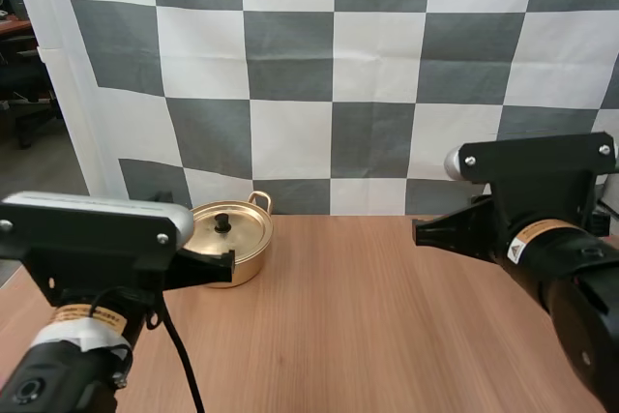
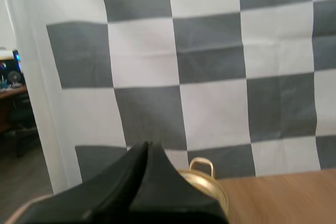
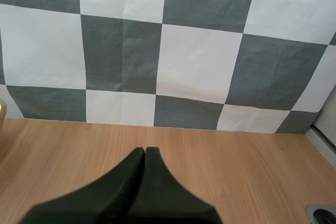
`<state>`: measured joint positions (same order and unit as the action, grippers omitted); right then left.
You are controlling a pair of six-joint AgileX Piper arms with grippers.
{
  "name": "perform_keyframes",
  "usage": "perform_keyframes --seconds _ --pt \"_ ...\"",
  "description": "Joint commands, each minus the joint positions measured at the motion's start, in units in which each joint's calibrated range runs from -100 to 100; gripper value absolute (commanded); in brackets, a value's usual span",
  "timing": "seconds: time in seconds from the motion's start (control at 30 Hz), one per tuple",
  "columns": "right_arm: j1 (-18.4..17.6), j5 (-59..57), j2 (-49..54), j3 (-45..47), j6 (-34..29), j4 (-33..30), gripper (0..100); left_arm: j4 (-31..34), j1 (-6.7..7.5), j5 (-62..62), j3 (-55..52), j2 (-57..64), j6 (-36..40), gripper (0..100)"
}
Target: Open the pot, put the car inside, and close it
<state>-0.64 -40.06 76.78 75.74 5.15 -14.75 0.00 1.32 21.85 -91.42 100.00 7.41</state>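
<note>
The gold pot (image 1: 229,242) sat at the table's (image 1: 368,316) far left with its lid (image 1: 222,230) on, both grippers (image 2: 146,153) (image 3: 145,156) hung pressed together and empty, so this fitted either start or finish.

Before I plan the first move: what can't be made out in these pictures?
- High view: the pot's near left side, hidden behind the left claw.
- Left wrist view: most of the pot, hidden behind that claw's shut fingers.
- What the pot holds: its lid is on.
</note>
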Motion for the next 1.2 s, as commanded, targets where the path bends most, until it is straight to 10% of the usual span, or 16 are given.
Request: perform_keyframes --seconds 0.0,0.57,1.17 --pt "-0.05 6.49 3.45 5.74 0.00 0.04 0 -1.25 -0.03 2.74 -8.58 0.00 -0.06 0" --pt "-0.05 34.88 10.38 23.20 0.00 2.38 0 -2.32 -0.03 7.38 -8.58 0.00 -0.06 0" --pt "0.01 10.44 20.83 24.26 0.00 11.97 0 -2.32 -0.03 7.38 -8.58 0.00 -0.06 0"
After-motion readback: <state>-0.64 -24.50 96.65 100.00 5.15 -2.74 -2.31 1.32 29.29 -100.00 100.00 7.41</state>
